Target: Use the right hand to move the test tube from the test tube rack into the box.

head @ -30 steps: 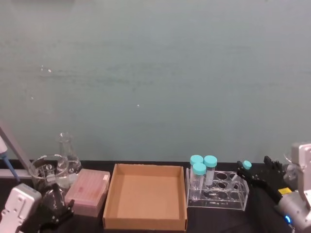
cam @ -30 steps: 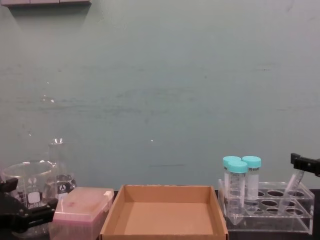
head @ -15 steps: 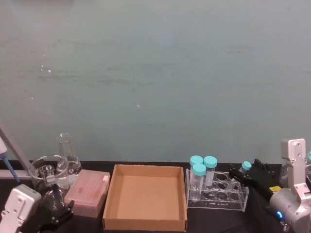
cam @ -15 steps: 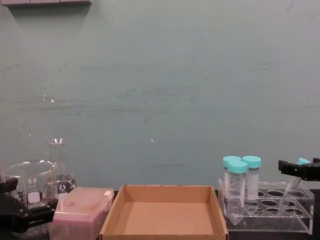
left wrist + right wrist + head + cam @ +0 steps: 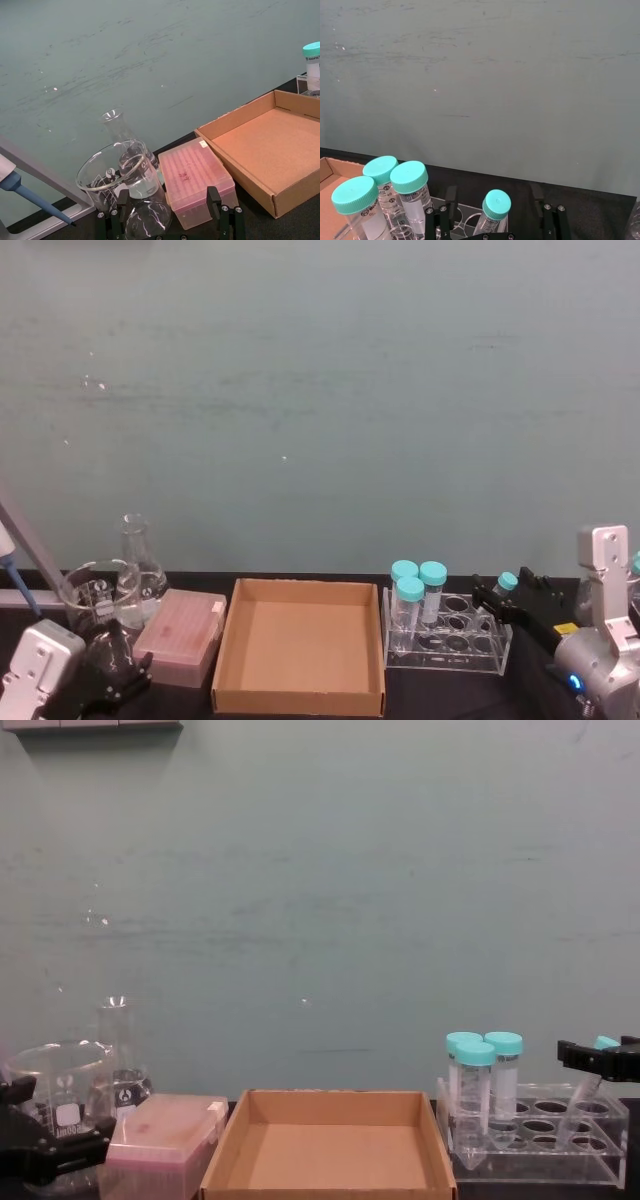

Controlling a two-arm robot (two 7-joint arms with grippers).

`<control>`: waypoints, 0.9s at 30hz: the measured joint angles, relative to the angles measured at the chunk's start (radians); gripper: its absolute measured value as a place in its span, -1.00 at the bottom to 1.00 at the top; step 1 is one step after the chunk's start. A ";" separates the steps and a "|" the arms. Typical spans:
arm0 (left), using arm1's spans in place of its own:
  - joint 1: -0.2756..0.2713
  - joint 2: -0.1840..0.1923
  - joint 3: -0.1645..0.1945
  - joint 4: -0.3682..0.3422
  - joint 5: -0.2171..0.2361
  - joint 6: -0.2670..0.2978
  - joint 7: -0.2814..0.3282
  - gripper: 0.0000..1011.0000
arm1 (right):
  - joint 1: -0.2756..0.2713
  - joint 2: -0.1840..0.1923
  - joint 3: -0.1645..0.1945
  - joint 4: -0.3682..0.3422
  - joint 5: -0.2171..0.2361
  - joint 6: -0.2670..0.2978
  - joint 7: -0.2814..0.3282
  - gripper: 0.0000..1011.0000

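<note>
Fingers [image 5: 451, 200] of the right end effector [image 5: 494, 192] stand spread, one on each side of the teal cap of the tube [image 5: 496, 207]. The right wrist view shows a gap on both sides, so the cap is bracketed but not pinched. In the chest view this end effector reaches in from the right edge, level with the cap and above the right end of the rack [image 5: 540, 1145]. The tube sits in a hole at that right end, tilted, with its cap leaning to the right and its tip down inside the clear frame. Three wider tubes [image 5: 410, 590] with larger teal caps stand upright and close together at the rack's left end. The rack rests on the dark bench [image 5: 440, 698], just to the right of the box [image 5: 297, 702], and whether the two touch cannot be told. A pink box [image 5: 180, 635] lies just beside the cardboard one on its left. Behind and left of the pink box stand a beaker [image 5: 95, 595] and a conical flask [image 5: 138, 560], near each other. The left end effector [image 5: 167, 215] sits low at the bench's near left corner with its fingers spread wide. A round glass vessel [image 5: 145, 222] lies between them, and contact cannot be told.
</note>
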 joint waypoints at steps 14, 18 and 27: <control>0.000 0.000 0.000 0.000 0.000 0.000 0.000 0.98 | -0.002 0.001 0.000 -0.003 0.001 0.000 -0.003 0.04; 0.000 0.000 0.000 0.000 0.000 0.000 0.000 0.98 | -0.002 0.002 0.000 -0.003 0.001 0.000 -0.003 -0.23; 0.000 0.000 0.000 0.000 0.000 0.000 0.000 0.98 | -0.002 0.002 0.000 -0.004 0.002 0.000 -0.004 -0.45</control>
